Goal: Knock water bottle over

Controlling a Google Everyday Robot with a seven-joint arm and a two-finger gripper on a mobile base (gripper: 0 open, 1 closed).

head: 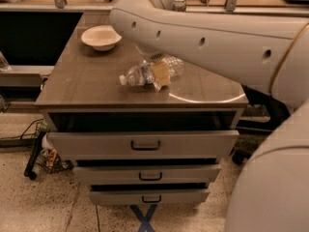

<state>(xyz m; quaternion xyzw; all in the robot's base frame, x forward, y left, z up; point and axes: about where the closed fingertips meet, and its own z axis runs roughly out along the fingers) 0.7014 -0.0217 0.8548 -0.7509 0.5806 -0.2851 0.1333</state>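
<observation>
— What takes up the most room?

— The robot's pale arm [217, 37]. It runs in from the right edge and crosses above the back half of the table [87, 81].

— And the table itself?

— It has a brown top with three drawers [145, 144] below. Each drawer looks a little narrower than the one above it, and each has a dark handle.

— What lies on top?

— A white bowl [101, 36] stands upright near the back left corner. The water bottle [137, 75] is well apart from it, around the middle of the top. It lies on its side, its white cap pointing left and its label band showing.

— Where is the gripper?

— The gripper [161, 74] is down at the bottle, under the arm. A tan part of it crosses the front of the bottle's body, just right of the label, and touches it or nearly so.

— Is it clamped on the bottle?

— I cannot tell. The arm and the bottle hide the rest of the gripper.
</observation>
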